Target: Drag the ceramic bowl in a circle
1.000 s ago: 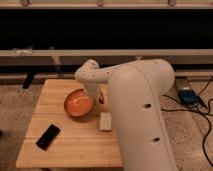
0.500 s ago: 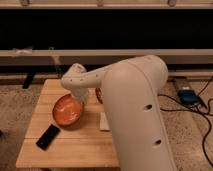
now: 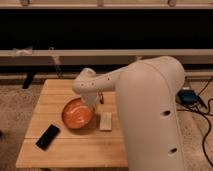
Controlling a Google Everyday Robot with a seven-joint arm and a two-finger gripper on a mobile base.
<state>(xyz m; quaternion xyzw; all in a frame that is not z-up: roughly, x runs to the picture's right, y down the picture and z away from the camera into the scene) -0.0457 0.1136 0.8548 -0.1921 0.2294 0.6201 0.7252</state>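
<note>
The orange ceramic bowl sits on the wooden table, a little left of its middle. My white arm reaches in from the right and bends over the bowl. My gripper is low at the bowl's right rim, mostly hidden behind the arm's wrist. I cannot tell whether it touches the rim or holds it.
A black phone lies at the table's front left, close to the bowl. A small white block lies just right of the bowl. Cables and a blue box are on the floor at the right. A dark wall with rails stands behind.
The bowl slid left and toward the front, then back to the right, staying near the front. The arm's wrist swung with it.
</note>
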